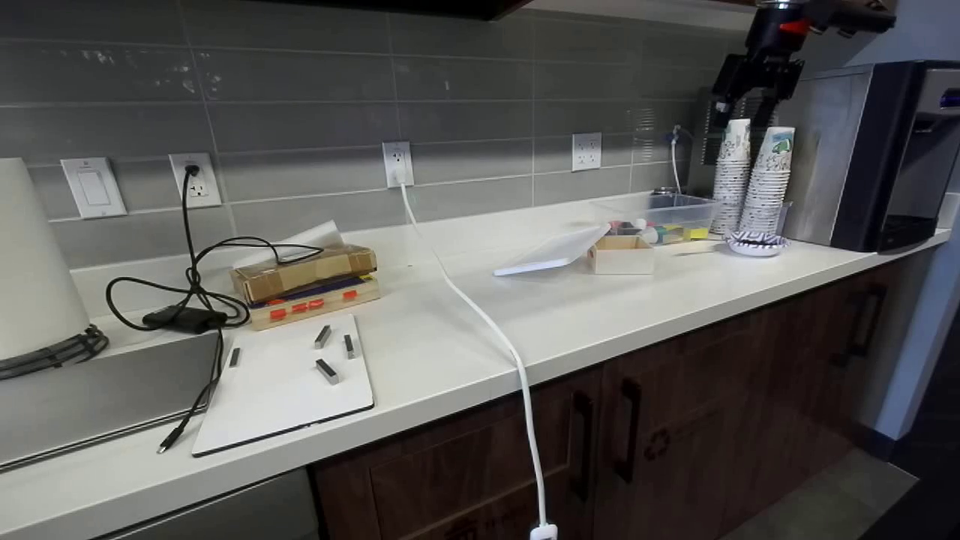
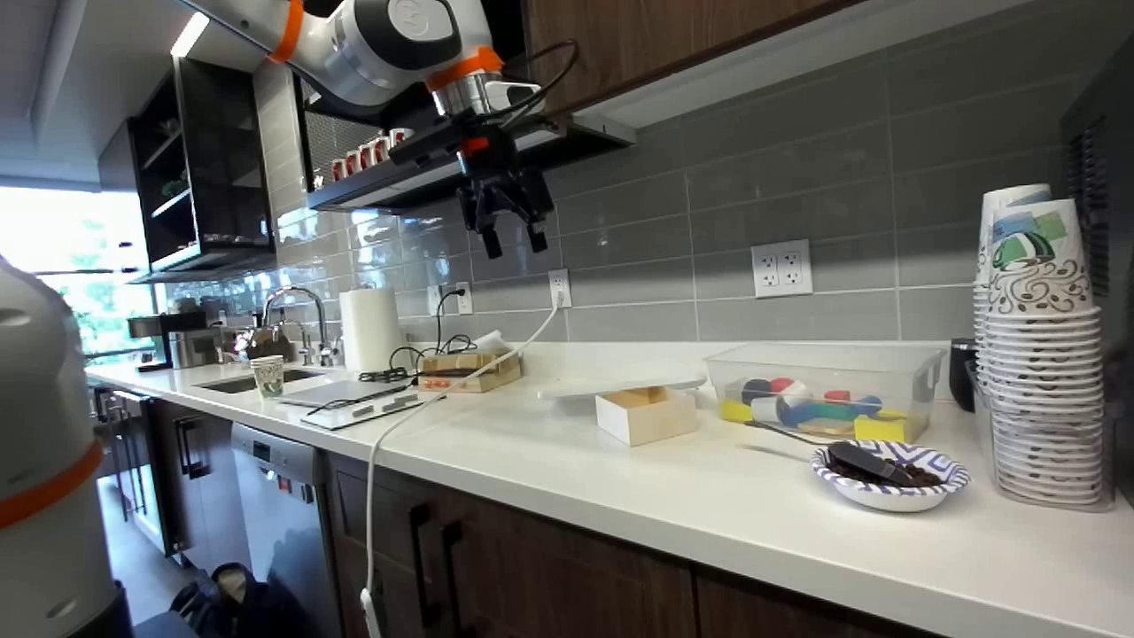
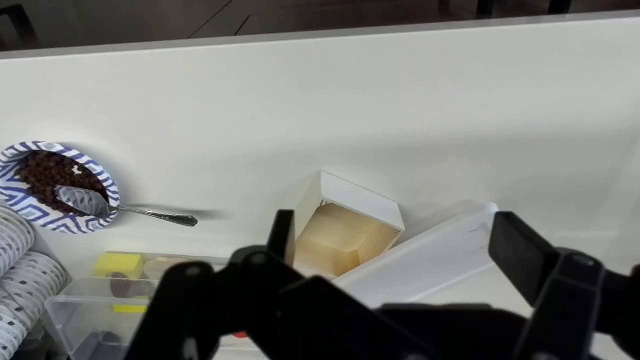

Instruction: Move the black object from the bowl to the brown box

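Note:
A white paper bowl [image 2: 897, 501] with a blue pattern stands on the counter; it also shows in the wrist view [image 3: 60, 227]. Small dark, nearly black pieces [image 3: 50, 172] lie in it, with a metal spoon [image 3: 85, 201] on top, its handle over the rim. No separate single black lump can be made out. The small tan box [image 2: 651, 421] stands open and looks empty in the wrist view [image 3: 360, 195]. My gripper [image 2: 515, 241] is open and empty, high above the counter. In the wrist view its fingers [image 3: 400, 240] frame the box and a white lid.
The white lid [image 1: 555, 251] leans against the tan box. A clear bin [image 2: 824, 363] with coloured items stands behind. Stacked paper cups [image 2: 1045, 399] stand beside the bowl. A white cable [image 1: 480, 311] crosses the counter. A shelf [image 2: 461, 168] hangs overhead.

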`<control>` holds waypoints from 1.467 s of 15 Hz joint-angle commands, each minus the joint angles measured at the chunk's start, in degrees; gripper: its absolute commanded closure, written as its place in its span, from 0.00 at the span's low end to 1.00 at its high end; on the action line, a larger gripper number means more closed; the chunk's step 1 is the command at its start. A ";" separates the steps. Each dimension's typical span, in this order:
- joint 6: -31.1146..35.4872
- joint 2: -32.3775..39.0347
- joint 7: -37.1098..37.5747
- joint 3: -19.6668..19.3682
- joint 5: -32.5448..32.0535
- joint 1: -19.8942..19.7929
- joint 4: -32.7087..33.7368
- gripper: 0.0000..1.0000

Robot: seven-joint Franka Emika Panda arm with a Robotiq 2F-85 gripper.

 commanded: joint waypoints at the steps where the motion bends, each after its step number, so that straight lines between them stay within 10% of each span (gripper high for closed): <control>1: -0.89 1.61 0.05 0.00 -0.12 -0.22 1.95 0.00; 22: -10.86 49.52 -18.69 -4.00 8.38 -6.86 49.58 0.00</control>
